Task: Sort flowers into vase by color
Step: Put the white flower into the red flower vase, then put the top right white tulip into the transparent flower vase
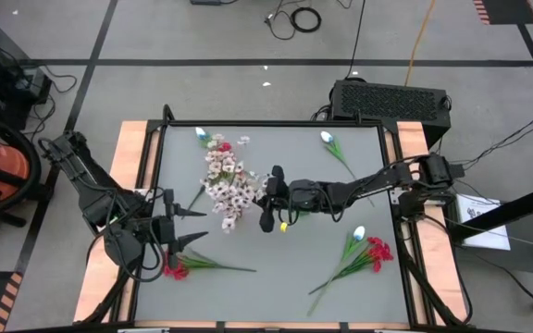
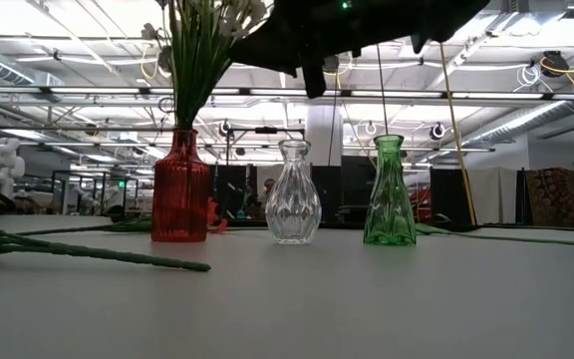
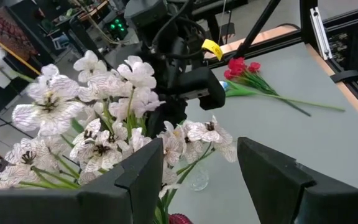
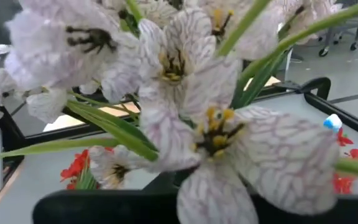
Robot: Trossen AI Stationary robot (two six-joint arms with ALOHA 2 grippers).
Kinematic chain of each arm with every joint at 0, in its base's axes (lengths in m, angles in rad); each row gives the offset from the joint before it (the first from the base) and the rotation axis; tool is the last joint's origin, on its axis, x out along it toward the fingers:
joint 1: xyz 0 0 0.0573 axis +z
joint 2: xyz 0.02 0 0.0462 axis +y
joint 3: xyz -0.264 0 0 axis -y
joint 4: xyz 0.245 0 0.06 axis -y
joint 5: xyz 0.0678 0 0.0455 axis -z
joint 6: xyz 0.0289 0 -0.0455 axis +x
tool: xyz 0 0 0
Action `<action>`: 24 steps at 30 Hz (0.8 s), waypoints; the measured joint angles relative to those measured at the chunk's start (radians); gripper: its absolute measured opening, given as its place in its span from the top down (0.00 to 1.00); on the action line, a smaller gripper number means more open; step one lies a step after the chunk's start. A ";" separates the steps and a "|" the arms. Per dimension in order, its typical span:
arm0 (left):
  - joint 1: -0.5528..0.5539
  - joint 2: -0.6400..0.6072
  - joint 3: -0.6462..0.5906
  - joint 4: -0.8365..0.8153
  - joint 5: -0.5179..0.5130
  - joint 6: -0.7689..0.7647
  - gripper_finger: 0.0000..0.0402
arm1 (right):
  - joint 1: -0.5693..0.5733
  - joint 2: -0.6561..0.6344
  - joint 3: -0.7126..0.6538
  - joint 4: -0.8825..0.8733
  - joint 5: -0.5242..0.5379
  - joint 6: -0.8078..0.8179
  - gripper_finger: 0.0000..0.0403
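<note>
While the right arm reaches across the middle of the table [image 1: 276, 277], its right end effector [image 1: 268, 197] sits just beside the pinkish-white bouquet [image 1: 228, 182], fingers pressed together; nothing can be made out between them. In the right wrist view the blossoms [image 4: 216, 137] fill nearly everything, right up against the camera. Bouquet stands in the red vase [image 2: 179, 189], green stems rising out of the neck in the low view. Clear vase [image 2: 293, 194] stands just beside the red one, green vase [image 2: 389, 194] next along, both with nothing in them as far as the low view shows.

Left end effector [image 1: 176, 228] hovers near the left edge of the table, fingers spread, holding nothing. Left wrist view looks past its two dark fingers [image 3: 142, 180] at the bouquet and the right arm behind it.

Loose flowers on the table: a red sprig [image 1: 178, 268] with a long green stem near the left end effector; a red cluster [image 1: 376, 252] and a white bud [image 1: 358, 233] lying together at the near right; one white bud [image 1: 327, 139] at the far right; another white bud [image 1: 202, 134] at the far left beside a small red bloom [image 1: 222, 146]. A stem [image 2: 88, 255] lies flat at the left in the low view.
</note>
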 joint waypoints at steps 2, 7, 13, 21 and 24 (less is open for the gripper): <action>0.000 0.000 0.000 0.000 0.000 0.000 0.47 | 0.001 0.000 0.000 -0.003 0.001 0.026 0.95; 0.000 0.000 0.000 -0.002 -0.001 -0.005 0.47 | -0.007 -0.030 0.000 -0.103 -0.056 0.121 0.75; -0.006 0.000 0.000 -0.004 -0.001 -0.005 0.47 | -0.008 -0.142 0.000 -0.353 -0.054 0.148 0.40; -0.054 -0.007 0.000 -0.004 -0.001 -0.003 0.47 | -0.008 -0.430 0.002 -0.843 -0.052 0.152 0.19; -0.067 -0.019 0.000 -0.004 -0.001 -0.001 0.47 | -0.013 -0.537 0.002 -1.083 0.019 0.174 0.20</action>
